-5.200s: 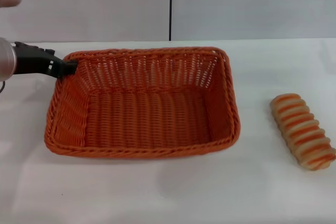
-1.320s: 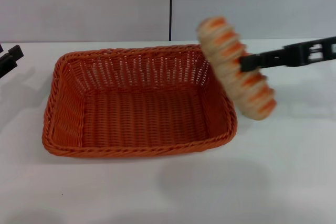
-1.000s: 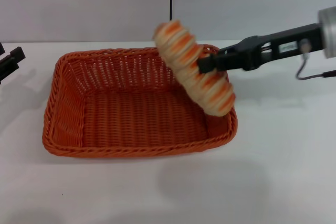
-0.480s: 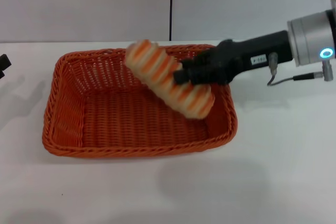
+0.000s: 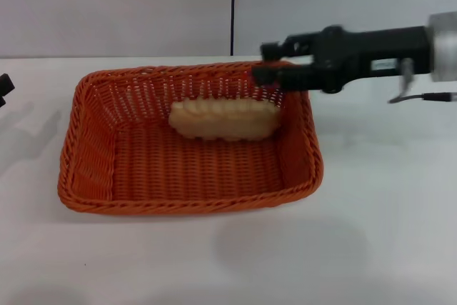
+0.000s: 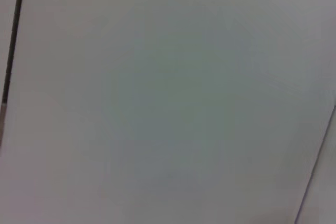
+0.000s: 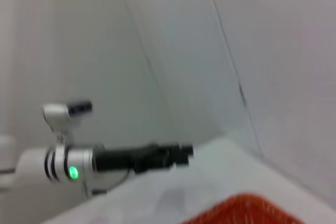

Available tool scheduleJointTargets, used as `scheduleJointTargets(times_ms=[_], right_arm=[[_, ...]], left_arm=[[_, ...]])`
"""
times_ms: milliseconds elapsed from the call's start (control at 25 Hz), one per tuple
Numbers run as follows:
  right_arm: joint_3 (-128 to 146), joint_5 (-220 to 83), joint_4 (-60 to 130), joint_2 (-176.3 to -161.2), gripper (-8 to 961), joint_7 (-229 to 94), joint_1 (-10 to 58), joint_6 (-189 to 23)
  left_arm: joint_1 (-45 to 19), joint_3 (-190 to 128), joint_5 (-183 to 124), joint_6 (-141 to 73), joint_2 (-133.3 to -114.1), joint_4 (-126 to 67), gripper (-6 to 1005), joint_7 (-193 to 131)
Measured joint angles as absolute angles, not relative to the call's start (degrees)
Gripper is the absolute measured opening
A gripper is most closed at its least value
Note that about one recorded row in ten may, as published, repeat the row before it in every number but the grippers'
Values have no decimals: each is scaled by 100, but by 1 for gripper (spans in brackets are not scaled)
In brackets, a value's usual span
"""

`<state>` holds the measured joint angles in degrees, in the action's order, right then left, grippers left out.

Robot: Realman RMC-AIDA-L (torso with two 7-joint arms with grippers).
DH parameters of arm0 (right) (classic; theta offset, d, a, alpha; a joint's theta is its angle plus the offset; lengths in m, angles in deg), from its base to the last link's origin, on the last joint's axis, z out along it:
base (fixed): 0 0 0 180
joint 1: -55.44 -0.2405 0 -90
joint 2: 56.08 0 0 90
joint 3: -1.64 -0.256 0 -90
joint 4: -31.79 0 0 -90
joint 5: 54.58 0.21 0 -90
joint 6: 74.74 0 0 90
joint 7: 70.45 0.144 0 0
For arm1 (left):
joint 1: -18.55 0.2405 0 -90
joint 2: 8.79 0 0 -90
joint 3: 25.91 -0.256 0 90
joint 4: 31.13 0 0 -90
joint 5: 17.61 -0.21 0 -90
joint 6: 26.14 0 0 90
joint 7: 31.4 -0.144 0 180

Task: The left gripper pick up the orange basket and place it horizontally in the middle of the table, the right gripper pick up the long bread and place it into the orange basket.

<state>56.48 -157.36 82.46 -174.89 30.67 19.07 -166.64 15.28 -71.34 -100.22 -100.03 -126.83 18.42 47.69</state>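
The long bread (image 5: 224,119) lies inside the orange basket (image 5: 189,138), pale underside up, toward the back wall and just below and to the left of the right gripper (image 5: 265,63). With the loaf down, the step in hand looks to be the retreat. Doing it well means lifting the jaws straight up and back over the far right corner of the rim, so they neither snag the weave nor drag the basket across the counter (image 5: 371,233). The loaf should be left to settle flat on the basket floor and not be nudged on the way out.

The right gripper's jaws are parted and hold nothing; they hang just above the rim, probably clear of it, though the angle makes that hard to confirm. The left gripper (image 5: 4,88) is parked well to the left of the basket, only its tip in view, and I cannot tell how its jaws stand.
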Motion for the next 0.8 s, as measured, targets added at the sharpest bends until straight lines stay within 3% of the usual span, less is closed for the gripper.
scheduleJointTargets(times_ms=[160,280,560,800], right_arm=[[5714,-14233,8809,-17538,571,2022,3116,-16723],[5720,-12417,8233,-17535,571,404,4089,-16695],[5603,-10411,6250,-17515,571,-2025,4754,-17131],[5515,-8930,3896,-17527,571,-4159,4366,-17425]], left_arm=[[1483,-6828,-10005,-10158,-12688,1508,577,4506],[1440,-6227,-10000,-10570,-12679,1040,579,3965],[1434,-4849,-10000,-11362,-12679,168,581,2893],[1441,-3424,-9998,-11863,-12694,-1066,596,1241]])
